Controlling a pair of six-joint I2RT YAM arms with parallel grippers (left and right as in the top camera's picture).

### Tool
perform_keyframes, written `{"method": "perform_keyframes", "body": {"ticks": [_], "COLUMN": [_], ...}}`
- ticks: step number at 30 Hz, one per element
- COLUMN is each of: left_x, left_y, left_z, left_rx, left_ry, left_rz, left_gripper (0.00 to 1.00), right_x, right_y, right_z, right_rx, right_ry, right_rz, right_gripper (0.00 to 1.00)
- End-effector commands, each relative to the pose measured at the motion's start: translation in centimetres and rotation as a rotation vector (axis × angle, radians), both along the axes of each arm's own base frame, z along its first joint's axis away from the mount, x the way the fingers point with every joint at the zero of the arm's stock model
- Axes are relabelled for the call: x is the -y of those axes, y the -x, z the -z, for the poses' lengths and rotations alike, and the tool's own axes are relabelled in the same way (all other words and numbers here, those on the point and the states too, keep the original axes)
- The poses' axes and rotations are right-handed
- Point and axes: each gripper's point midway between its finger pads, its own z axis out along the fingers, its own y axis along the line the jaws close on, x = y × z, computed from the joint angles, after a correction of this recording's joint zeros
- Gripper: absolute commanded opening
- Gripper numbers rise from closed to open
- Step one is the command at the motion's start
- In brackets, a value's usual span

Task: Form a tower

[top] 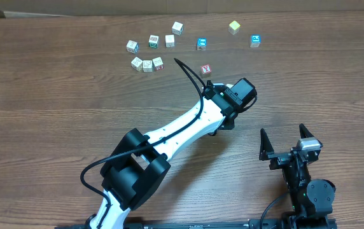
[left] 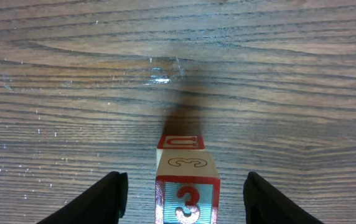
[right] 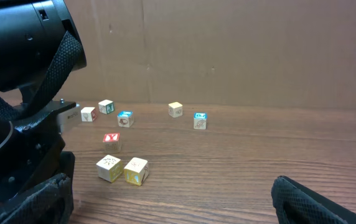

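The tower (left: pixel 186 163) shows only in the left wrist view, seen from above. Its top cube carries a red 3 on a pale blue face, and a red-framed cube face lies flush below it. How many cubes it holds I cannot tell. My left gripper (left: pixel 183 180) straddles the top cube, open, with a clear gap between the cube and each of the fingers (left: pixel 106 199). In the overhead view the left gripper (top: pixel 236 95) hides the tower. My right gripper (top: pixel 288 137) stands open and holds nothing near the front right; its view (right: pixel 172 199) shows wood and several loose cubes between the fingers.
Several loose cubes are scattered at the far side, among them a red Y cube (top: pixel 206 70), a blue cube (top: pixel 202 43) and a yellow cube (top: pixel 234 27). Two yellow-faced cubes (right: pixel 122 169) lie side by side just right of the left arm (right: pixel 22 93).
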Motion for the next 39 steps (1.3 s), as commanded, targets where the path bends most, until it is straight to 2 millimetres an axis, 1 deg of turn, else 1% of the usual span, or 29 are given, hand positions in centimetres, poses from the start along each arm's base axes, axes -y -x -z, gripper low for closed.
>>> {"method": "perform_keyframes", "body": {"ticks": [1, 5, 7, 9, 11, 12, 14, 15, 17, 18, 20, 21, 23, 25, 29, 31, 33, 36, 39], "left_x": [-0.6, -0.6, -0.5, -0.3, -0.3, -0.7, -2.0, -3.9, -6.4, -8.1, -11.8, -13.8, -18.0, -22.1, -30.3, -33.7, -36.9, -41.5, -44.6], "left_y": [0.1, -0.1, -0.7, -2.0, -3.8, -5.3, -7.6, -9.8, -11.6, -12.4, -13.6, -14.0, -14.4, -14.6, -14.1, -13.6, -13.0, -11.5, -10.0], "left_z": [1.0, 0.9, 0.3, -0.9, -2.5, -3.8, -5.4, -6.6, -7.2, -7.3, -7.2, -7.0, -6.7, -6.5, -6.1, -6.0, -6.0, -5.8, -5.7], "left_rx": [-0.005, 0.000, 0.013, 0.040, 0.074, 0.102, 0.137, 0.163, 0.174, 0.172, 0.156, 0.143, 0.113, 0.081, 0.024, 0.006, -0.010, -0.042, -0.070], "left_ry": [-0.037, -0.032, -0.018, 0.004, 0.029, 0.049, 0.069, 0.078, 0.076, 0.070, 0.052, 0.039, 0.014, -0.009, -0.049, -0.056, -0.061, -0.061, -0.068], "left_rz": [-0.008, -0.009, -0.016, -0.011, -0.009, -0.019, -0.051, -0.088, -0.138, -0.174, -0.251, -0.291, -0.373, -0.454, -0.593, -0.663, -0.732, -0.837, -0.907], "left_gripper": [0.60, 0.63, 0.65, 0.66, 0.68, 0.68, 0.69, 0.70, 0.76, 0.80, 0.84, 0.86, 0.87, 0.87, 0.88, 0.88, 0.88, 0.88, 0.89], "right_x": [-0.1, -0.1, -0.1, -0.1, -0.1, -0.1, -0.1, -0.1, -0.1, -0.1, -0.1, -0.1, -0.1, -0.1, -0.1, -0.1, -0.1, -0.1, -0.1], "right_y": [0.0, 0.0, 0.0, 0.0, 0.0, 0.0, 0.0, 0.0, 0.0, 0.0, 0.0, 0.0, 0.0, 0.0, 0.0, 0.0, 0.0, 0.0, 0.0], "right_z": [0.2, 0.2, 0.2, 0.2, 0.2, 0.2, 0.2, 0.2, 0.2, 0.2, 0.2, 0.2, 0.2, 0.2, 0.2, 0.2, 0.2, 0.2, 0.2], "right_rx": [0.001, 0.001, 0.001, 0.001, 0.001, 0.001, 0.001, 0.001, 0.001, 0.001, 0.001, 0.001, 0.001, 0.001, 0.001, 0.001, 0.001, 0.001, 0.001], "right_ry": [-0.007, -0.007, -0.007, -0.007, -0.007, -0.007, -0.007, -0.007, -0.007, -0.007, -0.007, -0.007, -0.007, -0.007, -0.007, -0.007, -0.007, -0.007, -0.007], "right_rz": [-0.006, -0.006, -0.006, -0.006, -0.006, -0.006, -0.006, -0.006, -0.006, -0.006, -0.006, -0.006, -0.006, -0.006, -0.006, -0.006, -0.006, -0.006, -0.006], "right_gripper": [1.00, 1.00, 1.00, 1.00, 1.00, 1.00, 1.00, 1.00, 1.00, 1.00, 1.00, 1.00, 1.00, 1.00, 1.00, 1.00, 1.00, 1.00, 1.00]}}
